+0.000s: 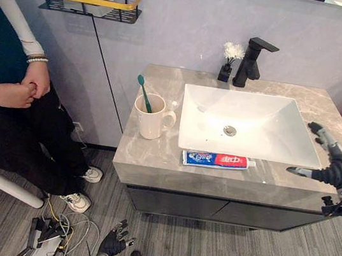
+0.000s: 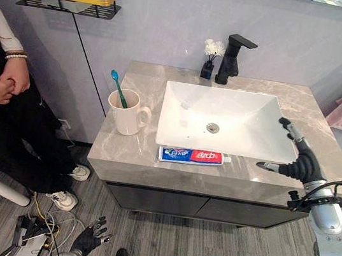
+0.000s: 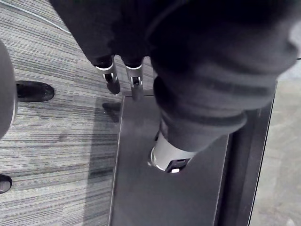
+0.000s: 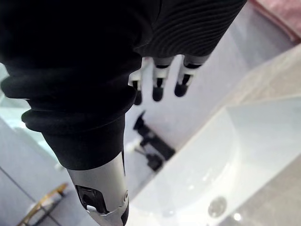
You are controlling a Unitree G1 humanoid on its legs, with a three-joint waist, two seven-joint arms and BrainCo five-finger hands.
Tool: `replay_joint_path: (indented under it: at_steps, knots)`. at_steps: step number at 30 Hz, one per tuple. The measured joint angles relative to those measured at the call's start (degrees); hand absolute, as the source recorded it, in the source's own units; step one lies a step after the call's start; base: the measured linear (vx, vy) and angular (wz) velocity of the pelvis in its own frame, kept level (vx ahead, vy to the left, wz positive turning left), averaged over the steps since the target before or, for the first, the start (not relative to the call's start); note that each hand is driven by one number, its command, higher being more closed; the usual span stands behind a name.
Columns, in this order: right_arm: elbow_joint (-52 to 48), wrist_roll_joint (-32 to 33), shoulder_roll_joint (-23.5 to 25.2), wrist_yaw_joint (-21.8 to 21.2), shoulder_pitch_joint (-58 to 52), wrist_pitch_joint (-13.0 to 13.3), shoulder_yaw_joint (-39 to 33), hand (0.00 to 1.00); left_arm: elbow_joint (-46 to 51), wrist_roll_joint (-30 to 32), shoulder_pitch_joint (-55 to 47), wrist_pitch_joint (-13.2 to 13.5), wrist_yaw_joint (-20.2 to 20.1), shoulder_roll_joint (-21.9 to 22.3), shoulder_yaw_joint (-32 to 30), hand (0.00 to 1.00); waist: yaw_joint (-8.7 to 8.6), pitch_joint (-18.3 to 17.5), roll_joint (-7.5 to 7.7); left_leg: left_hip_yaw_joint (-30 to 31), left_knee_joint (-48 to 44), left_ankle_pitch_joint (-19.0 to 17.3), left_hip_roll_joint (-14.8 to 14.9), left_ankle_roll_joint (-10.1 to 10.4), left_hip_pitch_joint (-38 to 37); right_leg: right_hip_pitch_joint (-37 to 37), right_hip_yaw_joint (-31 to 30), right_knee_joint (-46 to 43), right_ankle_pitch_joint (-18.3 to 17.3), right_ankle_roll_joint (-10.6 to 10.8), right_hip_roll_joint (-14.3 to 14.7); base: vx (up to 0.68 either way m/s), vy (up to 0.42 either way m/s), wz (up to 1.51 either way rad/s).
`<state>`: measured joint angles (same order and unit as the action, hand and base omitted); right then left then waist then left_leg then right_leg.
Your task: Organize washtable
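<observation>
Left eye view: one toothpaste tube point(image 1: 217, 160) lies flat on the counter point(image 1: 153, 164), just in front of the basin point(image 1: 192, 115), long axis left to right, cap towards the robot's right. One mug point(image 1: 151, 122), left of the basin, holds one green toothbrush point(image 1: 144, 93), head up, leaning left. One black faucet point(image 1: 253, 63) and one small vase point(image 1: 225, 72) stand behind the basin. Right eye view: right hand point(image 2: 298, 150) over the counter's right side, beside the basin, spread wide, empty. Left hand point(image 2: 89, 238) low near the floor. One person point(image 2: 0, 86) at left, hands clasped. Left wrist view: fingers point(image 3: 112, 77) straight, holding nothing. Right wrist view: fingers point(image 4: 157, 87) extended above the basin, faucet beyond.
</observation>
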<state>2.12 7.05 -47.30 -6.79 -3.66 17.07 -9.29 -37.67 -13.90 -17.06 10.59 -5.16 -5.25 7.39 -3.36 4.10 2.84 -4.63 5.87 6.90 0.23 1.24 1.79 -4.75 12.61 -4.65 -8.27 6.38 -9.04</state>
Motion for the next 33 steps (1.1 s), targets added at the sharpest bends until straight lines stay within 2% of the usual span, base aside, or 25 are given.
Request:
replay_joint_path:
  at_steps: [9,15,28,33]
  knots:
    - [2.3,-1.1,-0.4,-2.3,2.3,-0.1,8.8,0.00,0.1,0.0,1.0,0.1,-0.9,-1.3,1.8,0.00,1.07,0.5,0.86,1.6,0.0,0.8,-0.6,-0.6,0.8,-0.1,1.7,0.1,0.2,0.4,-0.4,-0.03,0.013,0.10]
    - [3.8,-3.2,-0.4,-3.2,3.9,-0.2,12.1,0.00,-0.1,0.0,1.5,0.0,-1.0,-1.8,2.2,0.00,1.03,1.0,1.44,2.5,0.0,0.9,-1.3,-0.8,1.6,-0.2,2.8,0.8,0.6,0.9,-0.9,-0.01,0.009,0.09]
    - [3.8,-3.0,-0.4,-3.5,6.1,-0.2,12.7,0.00,0.2,0.0,2.4,1.0,-1.0,-2.4,2.2,0.00,1.16,2.9,2.37,2.8,0.0,0.9,-1.5,-0.8,2.1,0.0,3.1,1.1,0.6,1.0,-1.0,0.00,0.001,0.01]
    - [3.8,-1.9,-0.4,-3.5,6.4,-1.3,13.2,0.00,0.4,-0.1,2.4,1.0,-1.0,-2.4,2.2,0.00,1.12,3.0,2.32,2.6,0.0,0.9,-1.4,-0.8,2.3,0.1,3.0,1.5,0.7,1.1,-0.9,0.00,0.000,0.00]
